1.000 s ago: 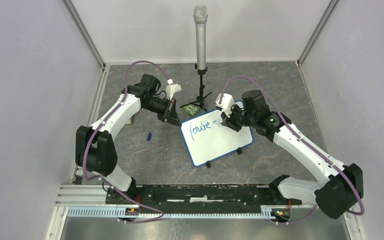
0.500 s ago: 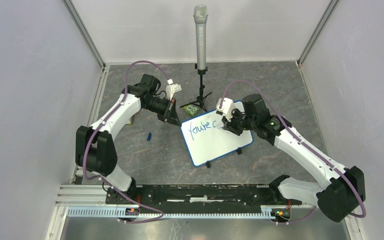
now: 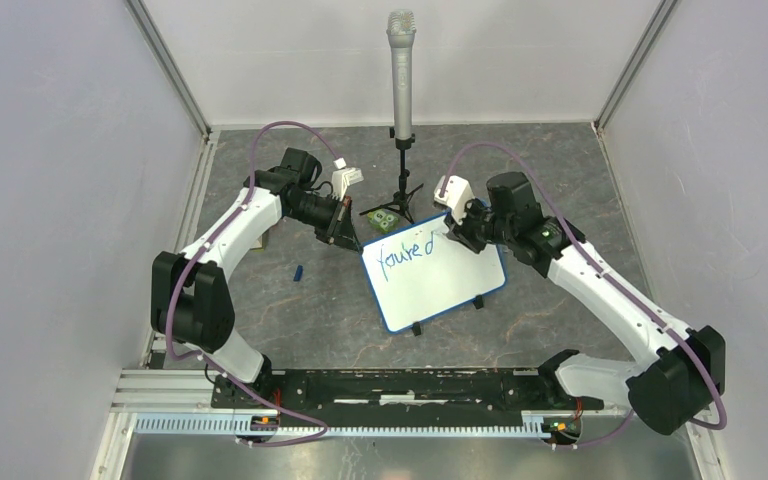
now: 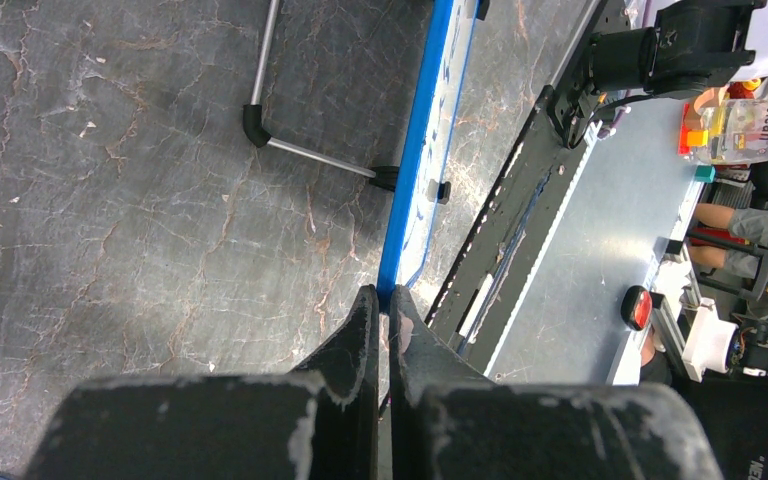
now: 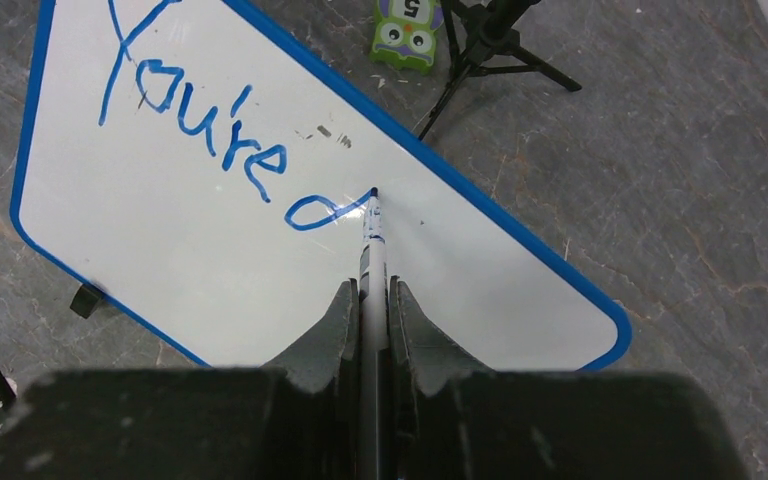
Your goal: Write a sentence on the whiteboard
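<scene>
Right in the middle of the table (image 3: 290, 320), sitting at an angle between the two arms, is the whiteboard (image 5: 150, 240). Left pincer (image 4: 382, 293) is squeezed nearly closed onto its blue edge at the left corner. Right pincer (image 5: 371, 288) is clamped tight around a blue marker (image 5: 373, 240), with the tip touching the board at the top of an upstroke. So far the sentence (image 5: 198, 122) reads "You're" plus a loop that looks like a "d". Just behind the board are a microphone stand (image 3: 401, 170) and a little green owl card (image 5: 407, 30). A blue cap (image 3: 298, 272) lies on the table off to the left.
</scene>
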Robot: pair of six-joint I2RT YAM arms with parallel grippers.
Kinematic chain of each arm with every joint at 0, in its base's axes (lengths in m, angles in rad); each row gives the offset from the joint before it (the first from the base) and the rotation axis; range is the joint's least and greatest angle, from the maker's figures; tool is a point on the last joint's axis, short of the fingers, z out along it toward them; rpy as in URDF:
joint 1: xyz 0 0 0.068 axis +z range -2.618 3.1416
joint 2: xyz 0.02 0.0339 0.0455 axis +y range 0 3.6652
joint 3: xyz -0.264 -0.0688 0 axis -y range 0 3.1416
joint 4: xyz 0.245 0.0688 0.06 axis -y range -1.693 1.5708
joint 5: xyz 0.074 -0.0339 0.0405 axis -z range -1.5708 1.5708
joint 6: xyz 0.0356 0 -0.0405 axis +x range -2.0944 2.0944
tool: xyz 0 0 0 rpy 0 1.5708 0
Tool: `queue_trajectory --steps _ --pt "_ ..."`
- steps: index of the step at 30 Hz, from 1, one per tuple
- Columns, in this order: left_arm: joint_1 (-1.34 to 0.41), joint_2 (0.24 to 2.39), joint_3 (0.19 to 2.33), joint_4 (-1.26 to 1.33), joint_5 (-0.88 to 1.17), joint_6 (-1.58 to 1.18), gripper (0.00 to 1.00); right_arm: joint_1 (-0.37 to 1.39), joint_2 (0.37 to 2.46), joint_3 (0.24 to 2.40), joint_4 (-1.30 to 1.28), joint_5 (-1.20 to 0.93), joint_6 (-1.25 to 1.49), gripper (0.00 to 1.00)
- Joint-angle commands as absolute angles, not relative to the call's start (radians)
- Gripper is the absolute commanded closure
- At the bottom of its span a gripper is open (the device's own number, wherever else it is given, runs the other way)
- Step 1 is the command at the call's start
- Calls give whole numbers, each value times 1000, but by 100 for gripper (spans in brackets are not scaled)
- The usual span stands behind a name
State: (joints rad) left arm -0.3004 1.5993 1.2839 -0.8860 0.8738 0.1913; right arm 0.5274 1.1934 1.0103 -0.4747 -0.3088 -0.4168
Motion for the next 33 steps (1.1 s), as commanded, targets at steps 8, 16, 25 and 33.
queue_trajectory --steps 8,16,25,33 --pt "-301 1579 1285 -891 885 245 98 515 1212 1058 -437 -303 -412 100" --pt "-301 1584 1287 -891 888 243 98 515 1179 997 -462 -344 -400 100" --pt "-300 1584 1286 -892 887 244 97 517 1155 952 -489 -356 -418 100" --pt "-301 1588 1285 -892 888 245 97 517 1146 972 -527 -338 -449 100"
